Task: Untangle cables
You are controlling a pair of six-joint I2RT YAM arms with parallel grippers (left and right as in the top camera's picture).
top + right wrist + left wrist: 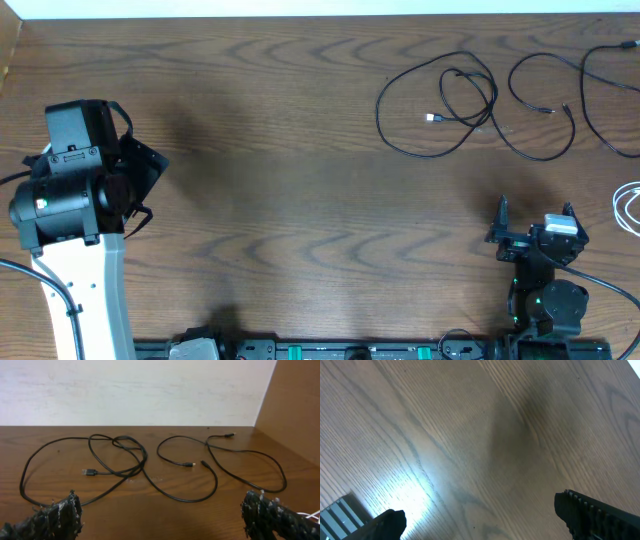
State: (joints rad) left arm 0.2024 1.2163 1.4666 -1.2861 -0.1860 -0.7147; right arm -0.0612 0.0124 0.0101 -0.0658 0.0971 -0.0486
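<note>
Two thin black cables lie at the far right of the table. One is a loose tangle of crossed loops (445, 100) (120, 455) with a plug end (432, 118). Another (545, 115) (200, 485) curves beside it and runs to the right edge. A white cable (628, 208) (307, 516) shows at the right edge. My right gripper (535, 218) (162, 517) stands open near the front edge, well short of the cables, with nothing between its fingers. My left gripper (150, 188) (480, 520) is open over bare wood at the far left, far from every cable.
The wooden table (300, 150) ends at a white wall (140, 390) at the back, and a brown side panel (295, 405) rises at the right. The arm bases and a black rail (330, 350) line the front edge.
</note>
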